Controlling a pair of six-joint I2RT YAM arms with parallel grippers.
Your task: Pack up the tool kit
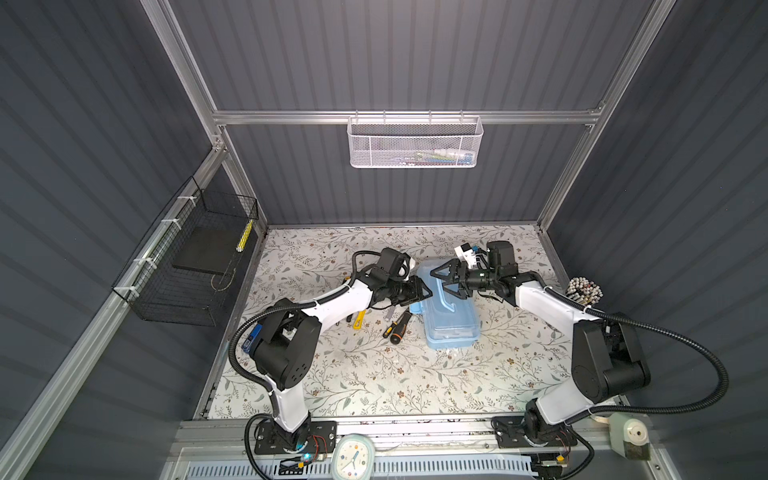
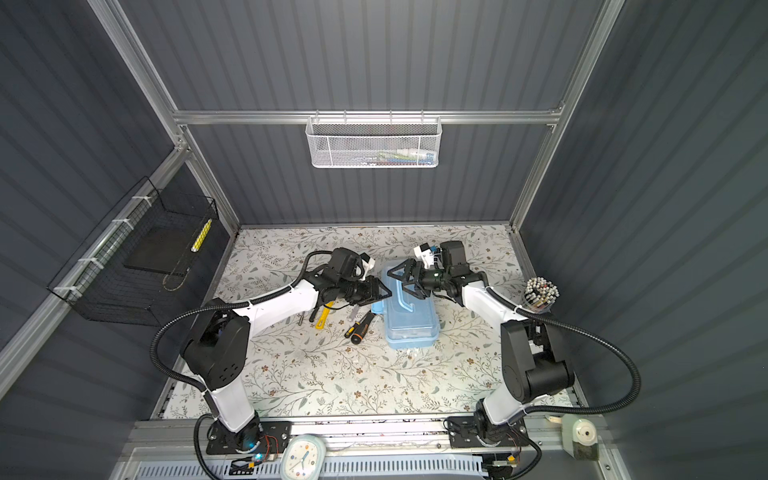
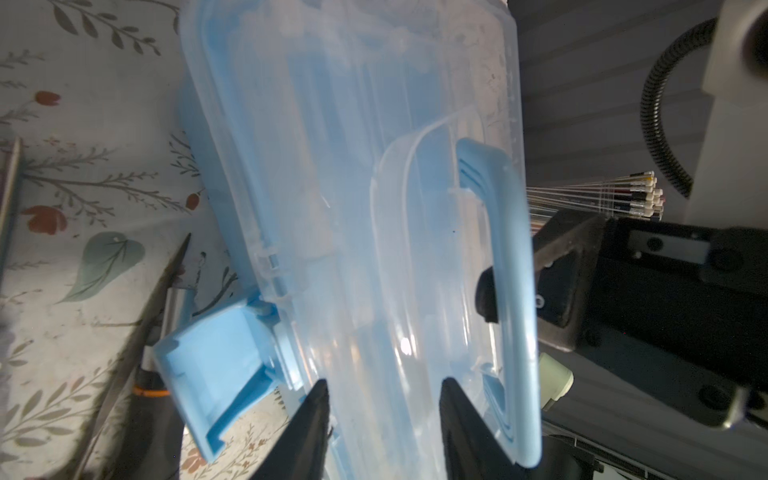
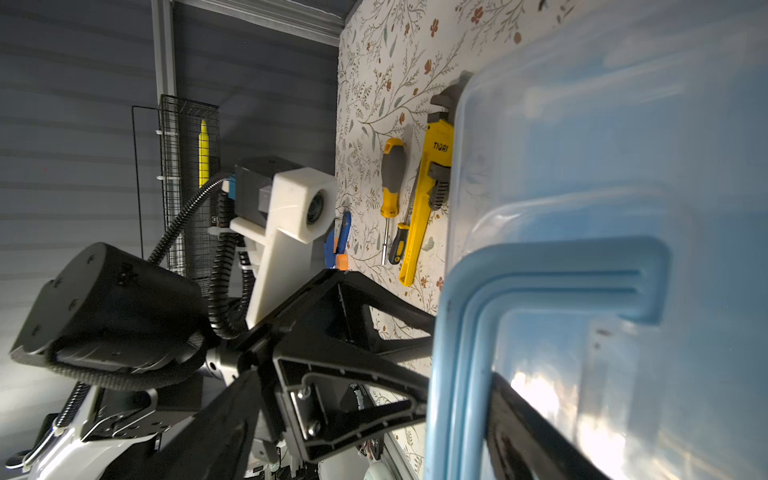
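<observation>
Glossy translucent plastic tool kit [image 1: 451,328]

On the floral tabletop [image 2: 291,374], the tool kit [image 2: 411,328] is flanked at its far end: the left pincer [image 2: 386,293] is set against its edge, the right pincer [image 2: 398,283] is spread over the blue handle [image 2: 404,301]. An orange-black screwdriver [image 2: 360,328] and a yellow wrench [image 2: 322,319] are seen beside it.
</observation>
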